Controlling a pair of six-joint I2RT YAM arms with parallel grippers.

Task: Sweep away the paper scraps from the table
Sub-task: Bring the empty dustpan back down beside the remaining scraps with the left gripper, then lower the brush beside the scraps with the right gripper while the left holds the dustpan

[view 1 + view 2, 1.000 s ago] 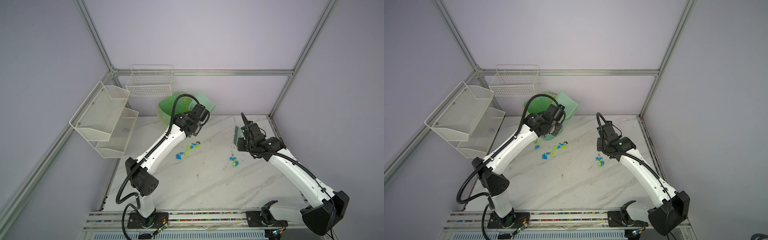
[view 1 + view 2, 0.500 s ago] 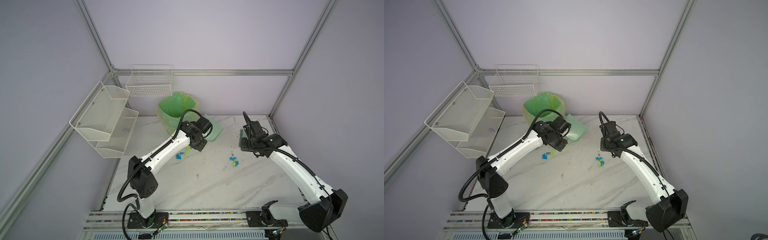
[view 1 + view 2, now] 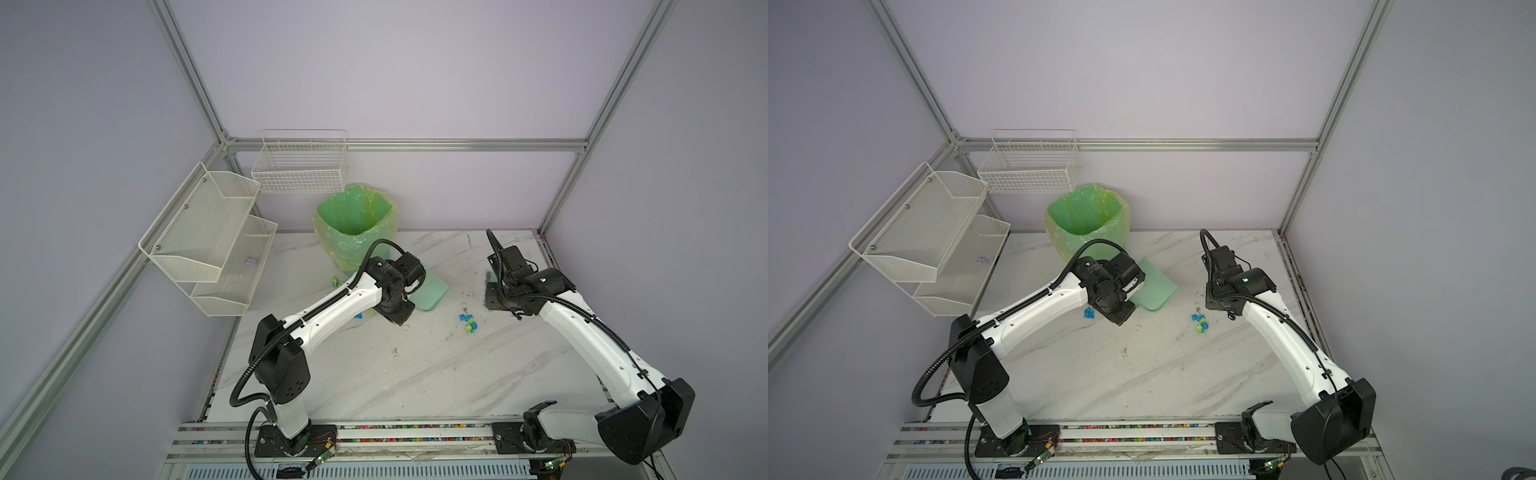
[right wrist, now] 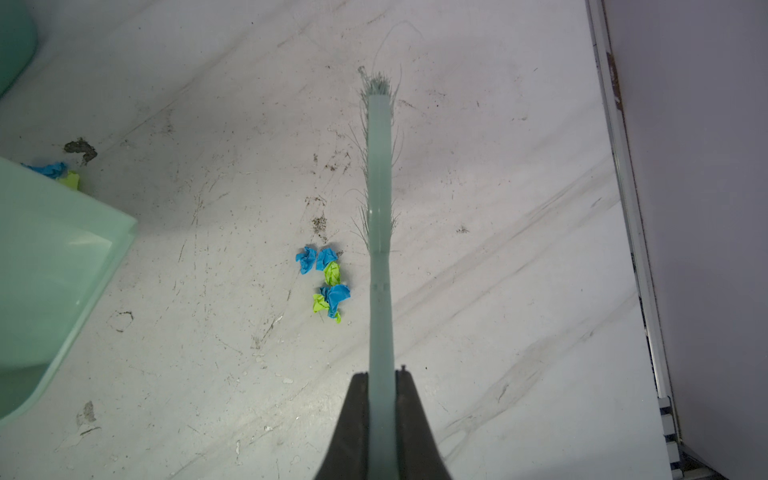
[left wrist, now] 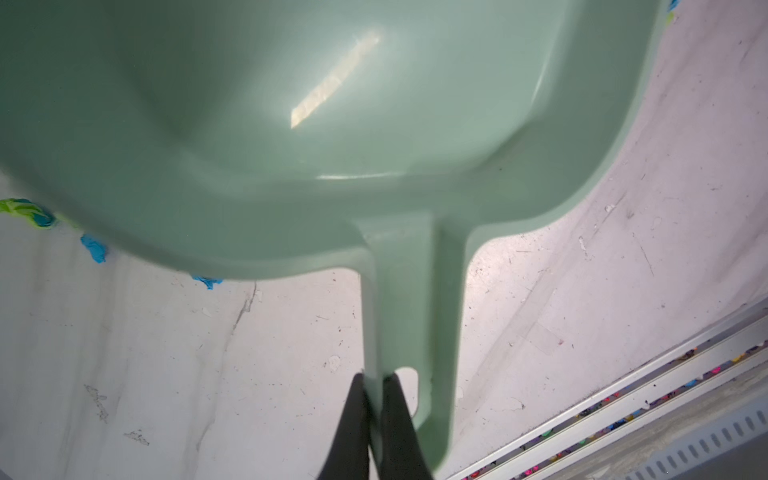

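- Several blue and lime-green paper scraps (image 4: 324,282) lie bunched on the marble tabletop (image 4: 519,311), just beside my brush (image 4: 380,178).
- More of them peek out along the rim of the dustpan (image 5: 332,124).
- My right end effector (image 4: 381,376) is pinched tight on the brush handle.
- My left end effector (image 5: 374,378) is pinched on the dustpan handle, the pan close to the green-lined bin (image 3: 355,224).

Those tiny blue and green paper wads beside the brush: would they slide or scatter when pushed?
The paper scraps look crumpled and tiny, so they are probably very light and easily pushed. Being irregular, they would likely tumble and scatter rather than roll straight.
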